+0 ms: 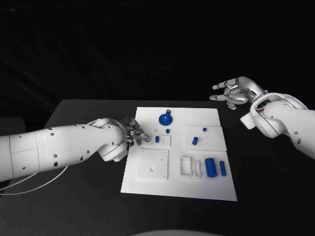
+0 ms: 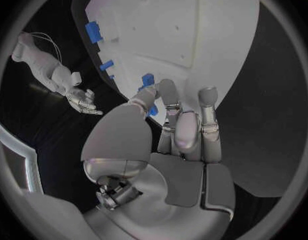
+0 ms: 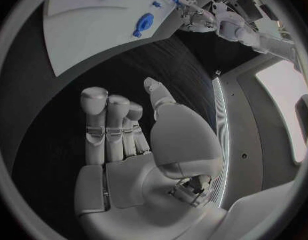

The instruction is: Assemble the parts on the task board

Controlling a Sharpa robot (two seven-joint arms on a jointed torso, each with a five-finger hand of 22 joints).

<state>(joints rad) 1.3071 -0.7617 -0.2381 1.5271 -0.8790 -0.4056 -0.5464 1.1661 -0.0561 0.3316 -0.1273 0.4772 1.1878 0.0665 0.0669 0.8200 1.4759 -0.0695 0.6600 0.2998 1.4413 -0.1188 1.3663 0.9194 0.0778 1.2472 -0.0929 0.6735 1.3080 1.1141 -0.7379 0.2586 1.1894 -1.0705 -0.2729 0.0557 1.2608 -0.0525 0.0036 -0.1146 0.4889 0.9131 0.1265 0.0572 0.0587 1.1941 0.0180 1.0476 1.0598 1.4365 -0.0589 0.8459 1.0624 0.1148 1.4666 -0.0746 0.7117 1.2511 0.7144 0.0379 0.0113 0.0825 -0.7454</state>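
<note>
Your left hand (image 1: 131,132) is at the task board's (image 1: 207,191) left edge, fingertips pinched on a small blue part (image 2: 151,110) there; I judge you're seating it. Next calls for pressing it squarely into its recess. Your right hand (image 1: 236,91) hovers off the board's far right corner, fingers loosely spread, holding nothing. The black table (image 1: 86,196) sits in a dark room.

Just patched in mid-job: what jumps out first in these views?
The white task board lies mid-table, dotted with blue parts, the biggest a thick blue cylinder near its near right corner. The left robot hand works at the board's left edge; the right robot hand hovers open, off the board's far right corner.
</note>
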